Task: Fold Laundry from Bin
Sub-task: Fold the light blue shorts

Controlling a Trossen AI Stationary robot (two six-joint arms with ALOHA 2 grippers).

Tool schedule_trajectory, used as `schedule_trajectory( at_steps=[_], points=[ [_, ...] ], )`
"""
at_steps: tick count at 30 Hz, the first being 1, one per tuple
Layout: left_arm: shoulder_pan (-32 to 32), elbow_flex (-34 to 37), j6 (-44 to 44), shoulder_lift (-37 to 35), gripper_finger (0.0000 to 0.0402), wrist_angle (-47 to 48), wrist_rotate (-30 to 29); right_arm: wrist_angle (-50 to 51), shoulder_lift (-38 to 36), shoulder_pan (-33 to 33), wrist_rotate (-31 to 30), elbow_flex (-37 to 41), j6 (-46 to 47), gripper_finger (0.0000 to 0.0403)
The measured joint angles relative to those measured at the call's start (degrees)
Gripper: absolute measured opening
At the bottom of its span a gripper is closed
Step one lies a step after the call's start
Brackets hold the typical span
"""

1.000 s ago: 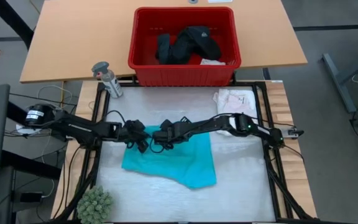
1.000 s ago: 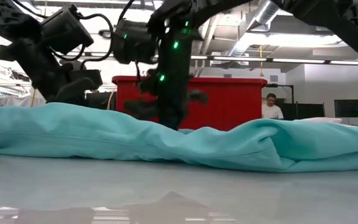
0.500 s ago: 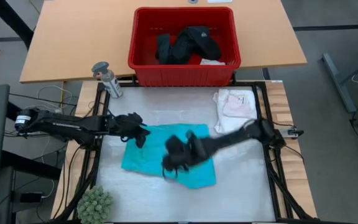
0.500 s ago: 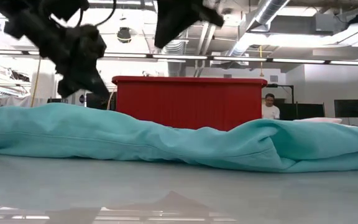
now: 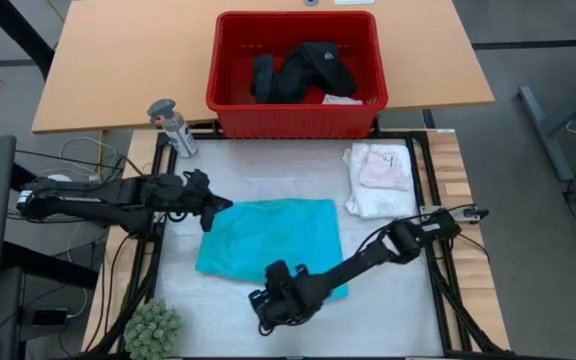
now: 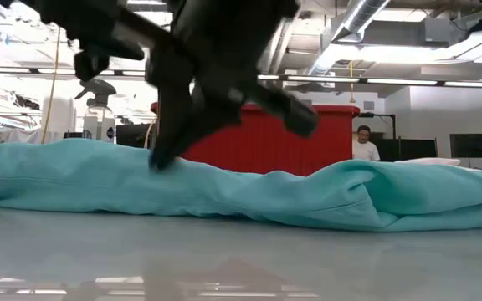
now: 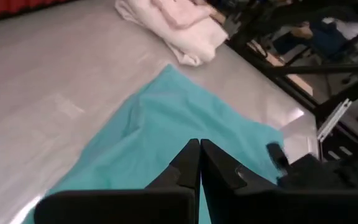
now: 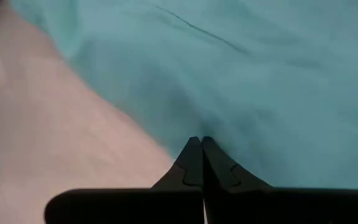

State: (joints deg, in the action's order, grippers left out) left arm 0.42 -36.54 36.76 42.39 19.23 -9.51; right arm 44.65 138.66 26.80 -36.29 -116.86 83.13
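Right gripper (image 5: 268, 300), lower centre, pinched shut on nothing at turquoise shirt (image 5: 268, 235) near hem: open before you nip the edge, lift evenly | shirt mid-frame, long axis left-right, flat | left gripper (image 5: 208, 203) closed, empty, at its upper-left corner | bin (image 5: 230, 95) top centre, black clothing inside

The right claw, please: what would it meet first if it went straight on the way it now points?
Most likely the folded turquoise fabric shirt: the shut right claw points straight at its near edge, though the gap is hard to judge.
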Motion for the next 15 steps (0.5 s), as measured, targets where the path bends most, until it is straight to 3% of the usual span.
schedule_trajectory(
  at_steps=[9,15],
  points=[
    [-1.79,0.65,-0.01,0.11,0.0,7.88,-2.92,18.38,-0.87,1.82,7.24,-0.02,13.11,0.0014],
    [-3.51,3.47,1.87,0.88,0.0,8.39,-3.41,32.9,-3.39,4.64,12.8,-0.07,14.63,0.0014]
  ],
)
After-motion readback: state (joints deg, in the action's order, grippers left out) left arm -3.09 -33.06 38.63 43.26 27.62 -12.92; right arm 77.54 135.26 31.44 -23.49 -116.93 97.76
